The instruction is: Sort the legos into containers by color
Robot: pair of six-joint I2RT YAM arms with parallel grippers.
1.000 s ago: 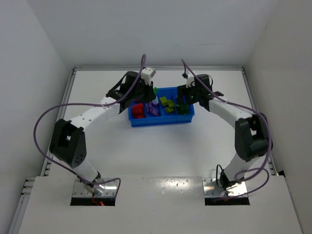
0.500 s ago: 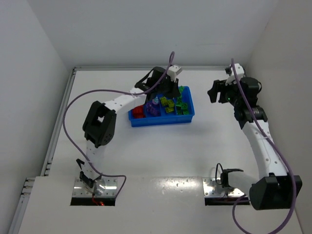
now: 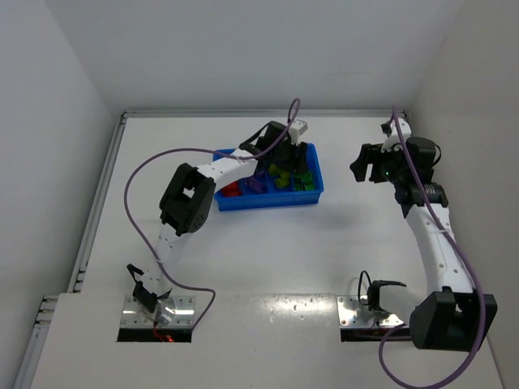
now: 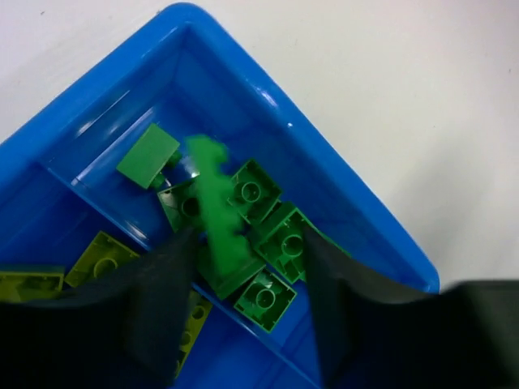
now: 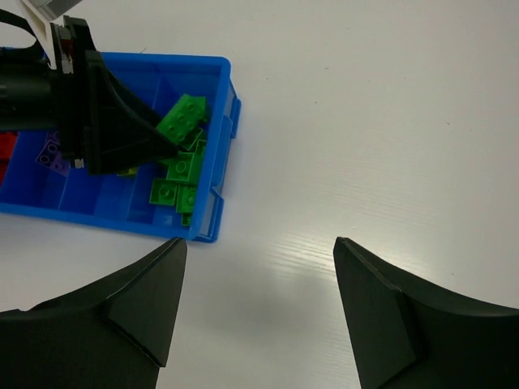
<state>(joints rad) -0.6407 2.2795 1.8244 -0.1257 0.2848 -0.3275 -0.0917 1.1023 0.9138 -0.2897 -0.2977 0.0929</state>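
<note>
Left gripper over the right-end compartment of the tray, jaws apart.
Blurred green brick lies between its fingers, above the green pile, long axis along the fingers; can't tell if it touches them. Right gripper spread, empty, well right of the tray.

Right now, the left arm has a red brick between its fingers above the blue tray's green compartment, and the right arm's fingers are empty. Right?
Not quite. The brick between the left arm's fingers is green, not red; the left wrist view shows it. The rest stands: it is above the blue tray's compartment of green bricks, and the right arm's fingers are empty.
</note>
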